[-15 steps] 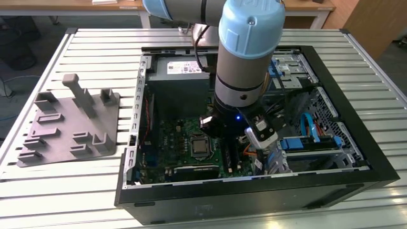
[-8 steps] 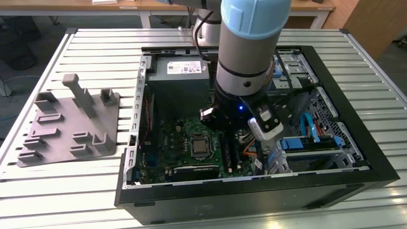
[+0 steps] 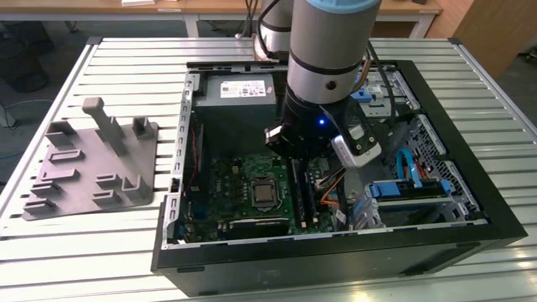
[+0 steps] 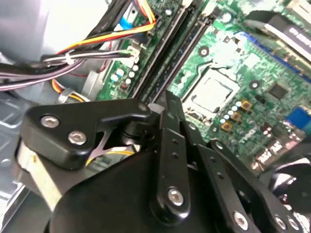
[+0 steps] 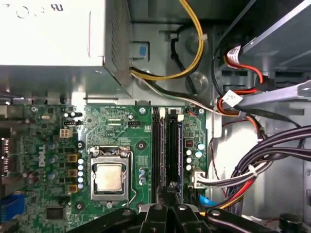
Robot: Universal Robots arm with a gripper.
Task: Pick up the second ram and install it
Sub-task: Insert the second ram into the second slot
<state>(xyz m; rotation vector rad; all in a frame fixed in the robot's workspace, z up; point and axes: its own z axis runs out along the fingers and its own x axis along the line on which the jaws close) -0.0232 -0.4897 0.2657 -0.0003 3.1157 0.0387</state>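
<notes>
The arm reaches down into the open computer case (image 3: 495, 220), with the gripper (image 5: 170, 191) poised over the memory slots (image 5: 165, 150) of the green motherboard (image 5: 116, 124), just beside the processor socket (image 5: 109, 177). In the first wrist view the black fingers (image 5: 171, 187) come together to a narrow tip right above the slots; whether the second ram is pinched between them cannot be told, and the stick itself cannot be made out against the dark slots. In the second wrist view the gripper linkage (image 4: 167, 145) hangs close over the same slots (image 4: 180, 43), beside a bundle of coloured cables (image 4: 97, 41). Outside the case, on the slatted table (image 3: 126, 53), stands the grey moulded tray (image 3: 88, 167), well apart from the gripper.
</notes>
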